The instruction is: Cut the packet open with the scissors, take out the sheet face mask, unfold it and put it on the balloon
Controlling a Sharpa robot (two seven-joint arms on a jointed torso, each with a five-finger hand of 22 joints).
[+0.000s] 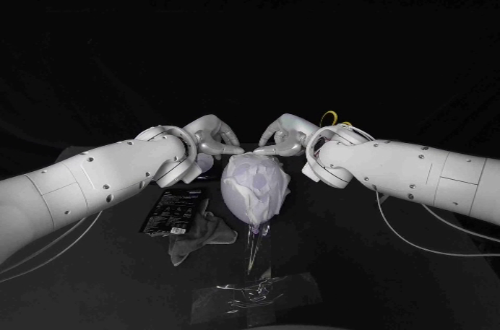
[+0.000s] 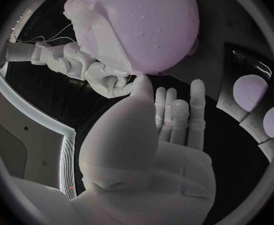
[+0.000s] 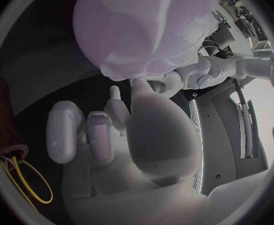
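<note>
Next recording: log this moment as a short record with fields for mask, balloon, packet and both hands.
mask: draped over the balloon, wrinkled
balloon: held to the table with clear tape
packet: flat on the table, to the robot's left of the balloon
cloth: crumpled beside the packet
left hand: thumb at the mask's top edge; grip unclear
right hand: opposite it, thumb at the same edge; grip unclear

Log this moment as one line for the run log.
step: fitting mask | sheet face mask: draped over balloon | left hand, right hand: thumbs touching mask edge | packet: on table
</note>
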